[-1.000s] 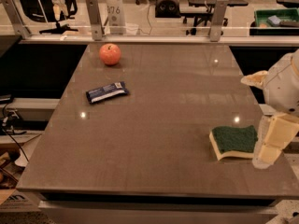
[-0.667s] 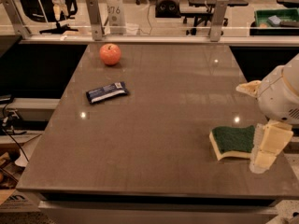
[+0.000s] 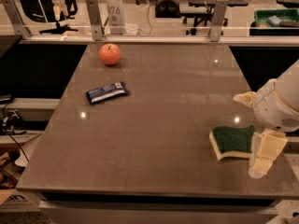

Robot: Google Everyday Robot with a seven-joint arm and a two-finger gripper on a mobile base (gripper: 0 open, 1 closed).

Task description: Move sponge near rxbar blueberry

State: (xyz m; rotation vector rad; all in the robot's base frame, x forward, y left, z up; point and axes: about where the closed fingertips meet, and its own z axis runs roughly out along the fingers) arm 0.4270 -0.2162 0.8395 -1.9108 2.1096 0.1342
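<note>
The sponge [image 3: 231,141], dark green on top with pale yellow foam below, lies flat near the table's right front edge. The rxbar blueberry [image 3: 107,92], a slim dark blue wrapper with white label patches, lies on the left half of the table, far from the sponge. My gripper [image 3: 264,153] hangs at the sponge's right end, low over the table, and covers that end from view. The white, rounded wrist [image 3: 280,106] sits above it at the right edge of the view.
A red-orange apple [image 3: 110,54] sits at the back left of the brown table [image 3: 163,106], behind the bar. A metal rail with posts [image 3: 216,13] runs along the far edge. A green bin [image 3: 275,20] stands beyond it at the far right.
My gripper has sunk a little lower at the sponge's right end. The sponge, the bar and the apple have not moved.
</note>
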